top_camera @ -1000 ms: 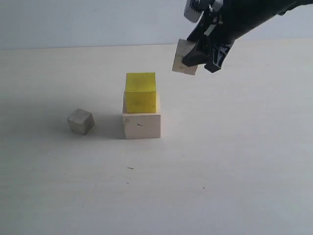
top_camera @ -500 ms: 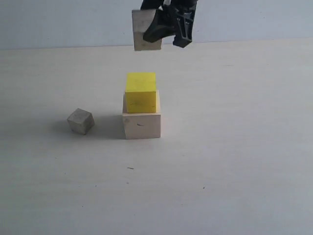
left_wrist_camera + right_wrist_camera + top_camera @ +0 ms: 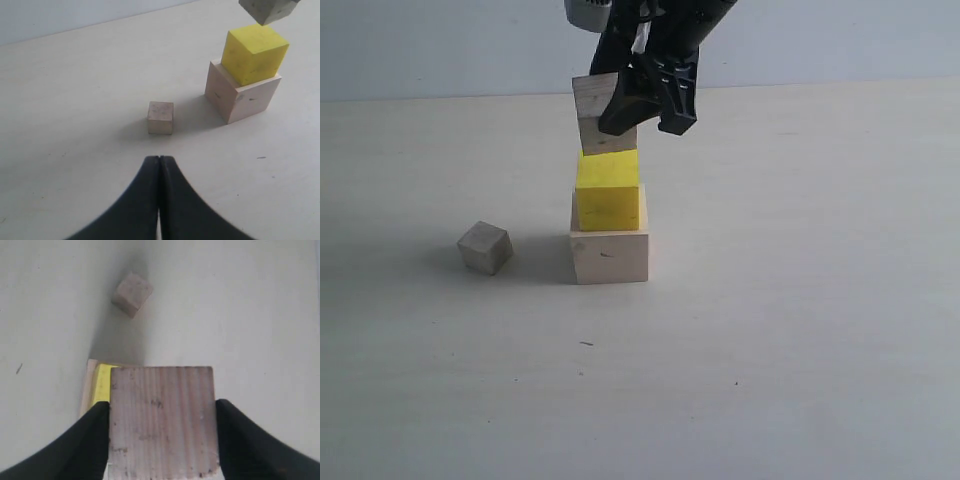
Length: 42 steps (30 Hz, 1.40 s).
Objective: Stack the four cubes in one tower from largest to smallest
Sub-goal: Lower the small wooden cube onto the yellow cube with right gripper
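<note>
The large pale wood cube (image 3: 609, 256) stands on the table with the yellow cube (image 3: 608, 190) on top of it. My right gripper (image 3: 625, 108) is shut on a small wood cube (image 3: 595, 108), held slightly tilted right above the yellow cube; contact cannot be told. The right wrist view has this cube (image 3: 162, 422) filling the space between both black fingers (image 3: 90, 440), with a strip of the yellow cube (image 3: 102, 382) beneath. The smallest wood cube (image 3: 484, 247) lies on the table left of the stack. My left gripper (image 3: 159, 159) is shut and empty, short of that little cube (image 3: 160, 117).
The pale tabletop (image 3: 800, 330) runs wide around the stack, meeting a light wall (image 3: 440, 45) at the back. A few small dark specks (image 3: 586, 344) mark the surface in front of the stack.
My right gripper has carried the small wood cube leftward from the upper right and up to just above the yellow cube. The stack and the smallest cube have not moved.
</note>
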Motion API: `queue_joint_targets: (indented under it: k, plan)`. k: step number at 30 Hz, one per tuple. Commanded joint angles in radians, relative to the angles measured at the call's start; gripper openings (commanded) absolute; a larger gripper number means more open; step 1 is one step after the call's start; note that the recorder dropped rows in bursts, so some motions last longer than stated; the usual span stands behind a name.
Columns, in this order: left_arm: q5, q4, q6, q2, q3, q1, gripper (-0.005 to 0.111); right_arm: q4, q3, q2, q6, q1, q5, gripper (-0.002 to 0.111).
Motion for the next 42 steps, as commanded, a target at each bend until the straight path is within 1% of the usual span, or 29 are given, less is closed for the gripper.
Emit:
queue_joint_targets:
  k: [1,7,22,29,42]
  plan:
    - [-0.004,-0.006,-0.008,-0.008,0.005,0.002,0.000,0.013,-0.011,0.005,0.010,0.000,0.006,0.000]
    - [-0.004,-0.006,-0.008,-0.008,0.005,0.002,0.000,0.006,-0.011,0.005,0.096,-0.002,-0.013,0.000]
    - [-0.004,-0.003,-0.008,-0.008,0.005,0.002,0.000,0.013,0.019,0.005,0.112,-0.002,-0.018,0.000]
    - [-0.004,-0.003,-0.008,-0.008,0.005,0.002,0.000,0.021,0.063,0.005,0.108,-0.002,-0.053,0.000]
    - [-0.004,-0.001,-0.008,-0.008,0.005,0.002,0.000,0.035,0.063,0.005,0.108,-0.002,-0.054,0.000]
